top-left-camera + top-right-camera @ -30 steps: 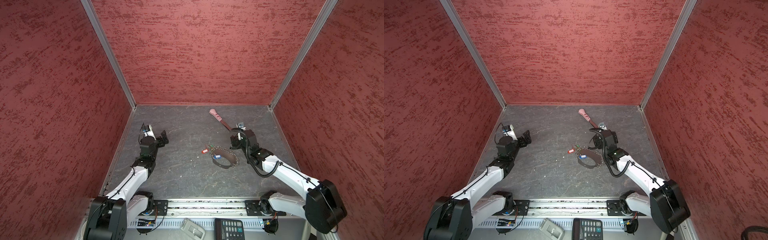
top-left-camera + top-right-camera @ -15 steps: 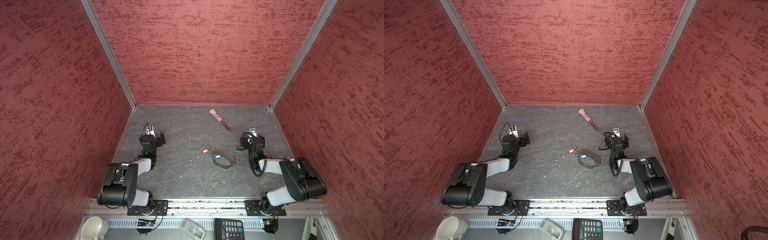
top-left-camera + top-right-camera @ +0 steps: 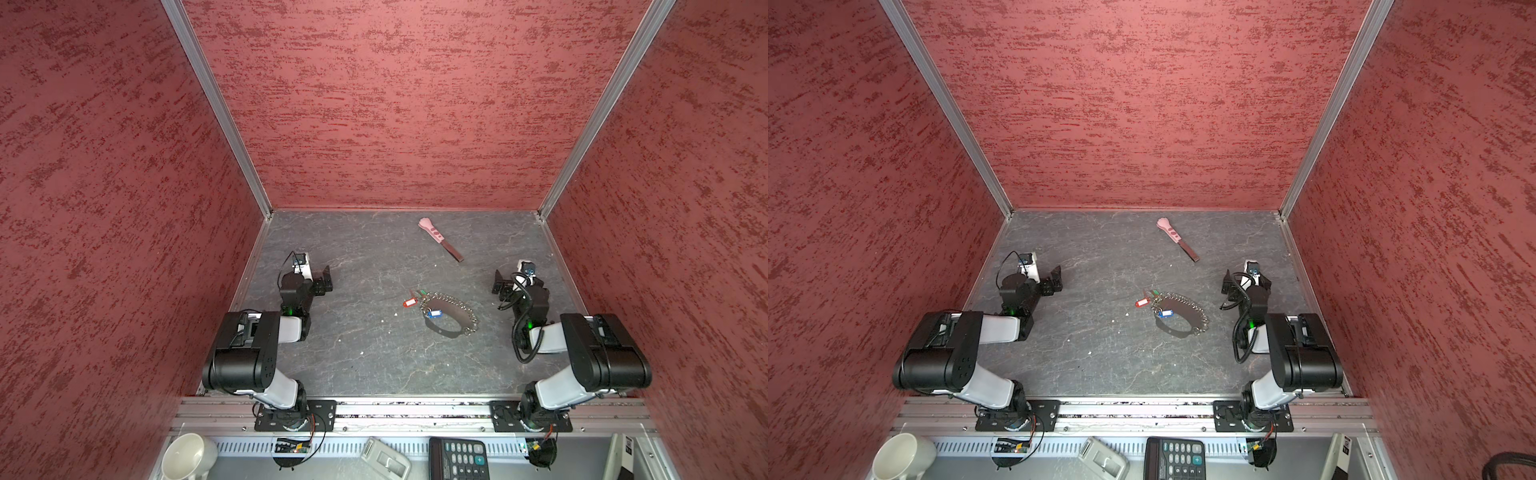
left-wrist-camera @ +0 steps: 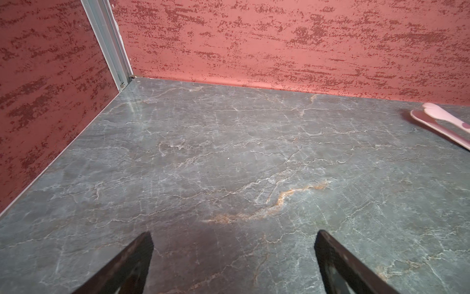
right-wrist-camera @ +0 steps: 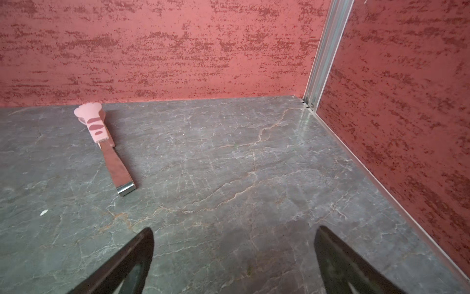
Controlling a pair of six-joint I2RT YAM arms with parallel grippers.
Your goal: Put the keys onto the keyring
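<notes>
**Both jaws wide, nothing held**

The keyring (image 3: pixel 457 311) lay flat, the keys (image 3: pixel 433 313) bunched at its left end. Slightly farther back, the left gripper (image 3: pixel 324 280) and right gripper (image 3: pixel 500 286) flanked it, each well apart from it, jaws spread wide and empty. Farthest back lay the pink-handled tool (image 3: pixel 436 237), nearer the right gripper.

On the grey marbled bench (image 3: pixel 365 357), closed in by red textured walls (image 3: pixel 395 104), a pink-handled tool (image 3: pixel 439 239) with a flat metal blade lies near the back wall, and in front of the rail stand a white mug (image 3: pixel 189 457), a black calculator (image 3: pixel 459 459) and a small grey device (image 3: pixel 384 460).
</notes>
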